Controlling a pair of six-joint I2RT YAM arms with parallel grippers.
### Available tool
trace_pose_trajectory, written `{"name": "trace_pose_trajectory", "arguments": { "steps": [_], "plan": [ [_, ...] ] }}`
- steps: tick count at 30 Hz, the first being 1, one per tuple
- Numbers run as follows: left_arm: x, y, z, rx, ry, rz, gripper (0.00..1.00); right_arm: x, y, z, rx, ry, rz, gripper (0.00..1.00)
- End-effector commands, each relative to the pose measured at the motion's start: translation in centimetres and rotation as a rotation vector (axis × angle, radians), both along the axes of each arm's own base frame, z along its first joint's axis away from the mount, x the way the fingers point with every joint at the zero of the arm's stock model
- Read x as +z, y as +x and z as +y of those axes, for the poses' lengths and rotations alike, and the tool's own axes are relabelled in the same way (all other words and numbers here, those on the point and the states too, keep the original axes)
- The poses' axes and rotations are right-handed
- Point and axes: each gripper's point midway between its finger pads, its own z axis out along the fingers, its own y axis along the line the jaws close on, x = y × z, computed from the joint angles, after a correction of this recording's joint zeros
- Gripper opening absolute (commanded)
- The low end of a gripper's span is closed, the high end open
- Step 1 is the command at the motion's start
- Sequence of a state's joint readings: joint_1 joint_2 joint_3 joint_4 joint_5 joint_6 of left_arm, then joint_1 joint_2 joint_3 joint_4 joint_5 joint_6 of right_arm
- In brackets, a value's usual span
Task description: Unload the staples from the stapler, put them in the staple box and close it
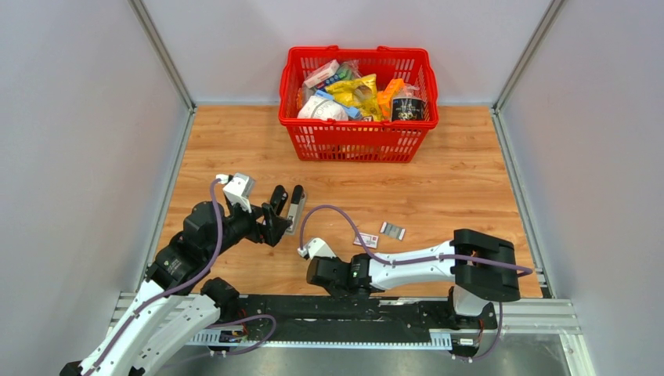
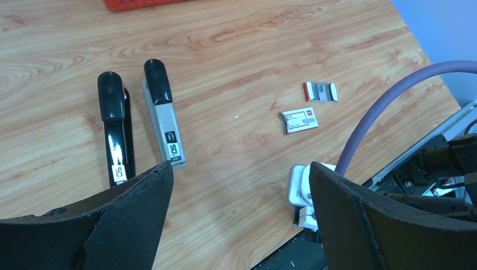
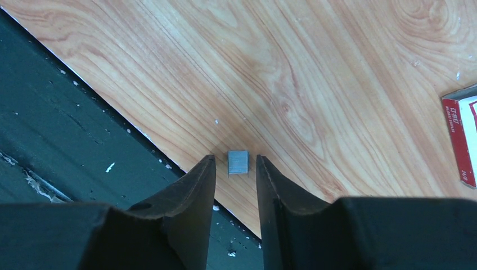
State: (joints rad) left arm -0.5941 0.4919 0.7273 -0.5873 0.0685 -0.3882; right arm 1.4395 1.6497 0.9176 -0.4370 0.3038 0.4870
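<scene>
**Staple block sitting at the table's lip: one bad squeeze could lose it**

I'm keeping the right tool [image 3: 234, 169] narrowly open, its fingers straddling the staples [image 3: 238, 162] without quite touching them, so nothing is being gripped. The staples are lying on the table [image 3: 315, 84], well apart from the stapler [image 1: 294, 207] on its near-right side, just beside the dark rail [image 3: 67, 112]. I'm worrying that an off-centre close is going to flick the block onto that rail or crumble it into bits. The left tool [image 2: 239, 169] is hanging wide open and empty, just near of the stapler.
</scene>
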Motion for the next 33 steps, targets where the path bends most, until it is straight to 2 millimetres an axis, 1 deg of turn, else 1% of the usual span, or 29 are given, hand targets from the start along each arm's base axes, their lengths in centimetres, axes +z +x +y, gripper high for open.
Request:
{"name": "trace_pose_trajectory", "arguments": {
  "steps": [1, 10, 15, 19, 26, 32, 33],
  "plan": [
    [0.4, 0.2, -0.1, 0.002, -0.012, -0.013, 0.97, 0.8, 0.3, 0.9, -0.021, 0.025, -0.029, 0.34],
    [0.4, 0.2, -0.2, 0.001, -0.012, -0.013, 0.97, 0.9, 0.8, 0.4, -0.040, 0.010, -0.053, 0.17],
    [0.2, 0.2, -0.2, -0.004, -0.011, -0.010, 0.97, 1.1, 1.2, 0.0, -0.069, 0.005, -0.070, 0.16],
    [0.4, 0.2, -0.2, -0.001, -0.012, -0.014, 0.97, 2.1, 2.3, -0.7, -0.126, -0.003, -0.098, 0.16],
    [0.2, 0.4, -0.5, -0.008, -0.014, -0.012, 0.97, 4.0, 5.2, -3.4, -0.269, 0.003, -0.121, 0.14],
    [0.3, 0.5, -0.7, -0.018, -0.016, -0.016, 0.97, 5.3, 8.1, -7.0, -0.431, 0.019, -0.129, 0.14],
    [0.2, 0.5, -0.8, -0.021, -0.014, -0.012, 0.97, 5.3, 8.6, -7.7, -0.464, 0.016, -0.129, 0.14]
  ]
}}
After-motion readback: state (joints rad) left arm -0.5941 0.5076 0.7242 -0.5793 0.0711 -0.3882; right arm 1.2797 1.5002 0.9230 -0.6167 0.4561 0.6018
